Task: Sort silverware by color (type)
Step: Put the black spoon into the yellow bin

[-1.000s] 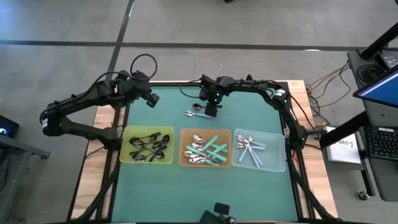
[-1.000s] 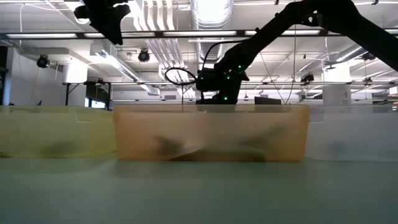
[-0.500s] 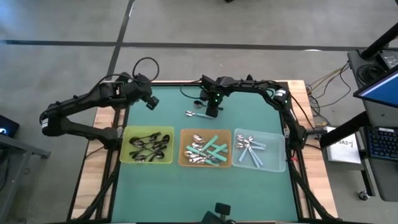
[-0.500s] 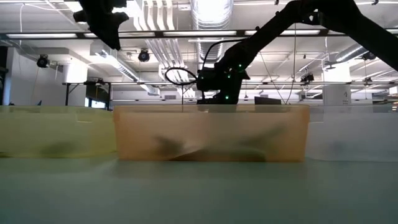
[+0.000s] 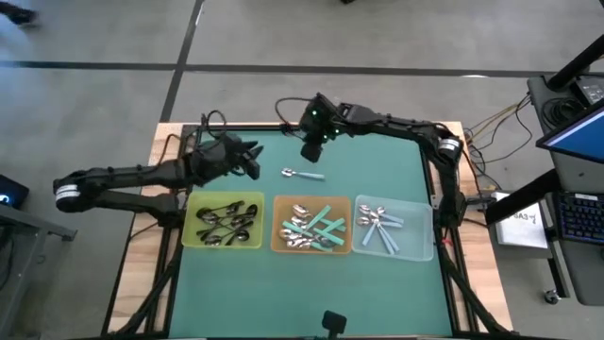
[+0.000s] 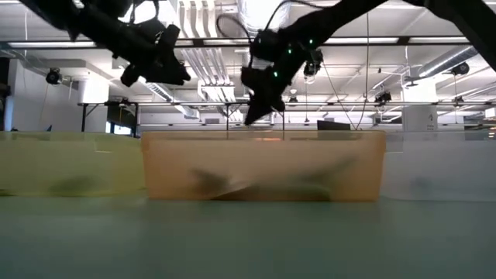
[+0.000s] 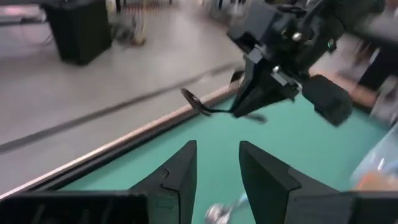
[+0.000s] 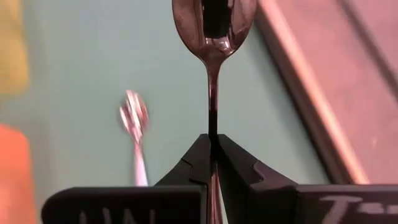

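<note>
Right gripper [image 8: 211, 163], fingers clamped on a glossy dark-handled spoon [image 8: 211, 37], hangs above the matte green desk [image 5: 377, 170]; left gripper [image 7: 217, 171] fingers apart.

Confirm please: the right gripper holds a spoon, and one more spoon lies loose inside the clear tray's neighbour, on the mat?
Nearly. The right gripper does hold a spoon, but the loose spoon is in no tray: the high view shows it on the bare mat, behind the orange tray.

A spoon's [image 8: 211, 25] glossy mirror-polished metal bowl is gleaming; the green mat [image 5: 377, 161] is looking matt, bordered by the table's pale wood edge [image 5: 168, 142].
</note>
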`<state>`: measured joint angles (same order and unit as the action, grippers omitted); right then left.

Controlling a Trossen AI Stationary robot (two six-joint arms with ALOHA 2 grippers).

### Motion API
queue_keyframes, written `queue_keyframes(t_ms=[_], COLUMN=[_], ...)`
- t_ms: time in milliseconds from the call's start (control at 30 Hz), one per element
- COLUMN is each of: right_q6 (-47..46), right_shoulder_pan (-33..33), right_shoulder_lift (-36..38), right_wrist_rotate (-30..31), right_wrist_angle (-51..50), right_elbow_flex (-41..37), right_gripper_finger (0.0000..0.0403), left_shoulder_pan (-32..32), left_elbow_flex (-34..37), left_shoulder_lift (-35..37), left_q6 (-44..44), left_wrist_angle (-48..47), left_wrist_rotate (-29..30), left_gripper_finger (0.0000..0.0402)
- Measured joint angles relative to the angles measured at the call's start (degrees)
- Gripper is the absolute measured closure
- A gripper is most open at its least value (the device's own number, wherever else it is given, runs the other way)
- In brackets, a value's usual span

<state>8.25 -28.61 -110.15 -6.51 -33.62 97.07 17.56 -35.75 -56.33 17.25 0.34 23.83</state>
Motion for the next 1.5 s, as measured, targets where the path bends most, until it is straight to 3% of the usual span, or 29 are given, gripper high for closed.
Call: queue_keyframes(t_ms=[167, 333, 600, 900, 1233, 1500], right_q6=[-1.2, -1.1, 0.6, 1.4, 3.3, 2.9], right_shoulder_pan=[2.4, 5.2, 9.4, 10.8, 10.8, 10.7], right_shoulder_lift=[3.3, 5.2, 5.2, 5.2, 5.4, 5.6], right_wrist_rotate=[0.0, 0.0, 0.5, 0.5, 2.7, 3.8], right_wrist_angle=[7.7, 13.8, 22.3, 23.7, 23.6, 24.0], right_elbow_flex=[0.1, 0.1, 0.1, 0.1, 0.1, 0.1], right_gripper_finger=[0.0394, 0.0394, 0.0394, 0.0394, 0.0394, 0.0397], left_shoulder_pan=[0.0, 0.1, 0.1, 0.1, 0.1, 0.1], left_elbow_flex=[7.0, 8.5, 5.1, 0.6, -0.2, 0.0], left_shoulder_lift=[-1.7, -2.9, -5.3, -7.3, -7.3, -7.3], left_q6=[1.9, 1.3, -0.3, -3.0, -2.0, -1.8], left_wrist_angle=[19.6, 28.7, 29.5, 29.4, 27.1, 26.1], left_wrist_rotate=[0.0, 0.0, 0.0, 0.2, 0.3, -0.4], left_gripper_finger=[0.0299, 0.0299, 0.0299, 0.03, 0.039, 0.04])
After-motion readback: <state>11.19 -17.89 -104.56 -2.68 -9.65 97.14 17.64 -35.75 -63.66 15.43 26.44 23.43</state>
